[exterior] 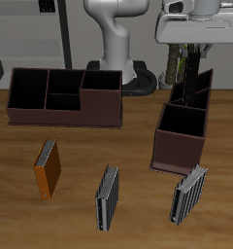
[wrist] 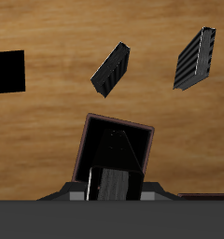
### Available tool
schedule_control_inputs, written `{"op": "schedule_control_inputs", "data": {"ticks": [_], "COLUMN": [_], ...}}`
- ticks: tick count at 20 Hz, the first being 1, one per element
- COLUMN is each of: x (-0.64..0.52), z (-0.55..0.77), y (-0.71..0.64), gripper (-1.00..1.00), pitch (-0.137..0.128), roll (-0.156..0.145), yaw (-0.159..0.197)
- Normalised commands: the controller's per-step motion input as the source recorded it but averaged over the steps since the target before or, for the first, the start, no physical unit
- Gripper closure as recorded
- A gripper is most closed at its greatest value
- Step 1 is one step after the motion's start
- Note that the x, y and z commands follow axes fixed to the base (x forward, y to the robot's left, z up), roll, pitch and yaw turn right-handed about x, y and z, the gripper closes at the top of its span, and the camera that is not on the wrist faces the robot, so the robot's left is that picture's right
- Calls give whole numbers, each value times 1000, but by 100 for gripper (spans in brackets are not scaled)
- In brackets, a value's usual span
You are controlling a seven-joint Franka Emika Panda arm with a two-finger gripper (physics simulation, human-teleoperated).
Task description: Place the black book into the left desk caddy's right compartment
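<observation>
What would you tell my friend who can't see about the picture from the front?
The robot's pincer holds the black book upright over the left desk caddy. An orange-brown book and two grey striped books stand nearer the table's front edge.

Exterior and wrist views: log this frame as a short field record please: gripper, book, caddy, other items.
gripper: over the left caddy's far end, shut on the black book
black book: upright, lower edge inside the right compartment
left caddy: end-on, near sections show nothing inside
other caddy: broadside, farther along the table
orange book: near the front edge
grey books: two, near the front edge
stage: insertion underway, book not released
</observation>
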Motion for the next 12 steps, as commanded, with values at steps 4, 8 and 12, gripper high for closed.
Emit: {"op": "schedule_control_inputs", "data": {"ticks": [4,8,12], "x": [66,73,104], "z": [-140,-154,-154], "y": [92,-17,-156], "gripper": [100,100,100], "pitch": [16,26,-2], "roll": [2,-1,-24], "yaw": [-13,2,16]}}
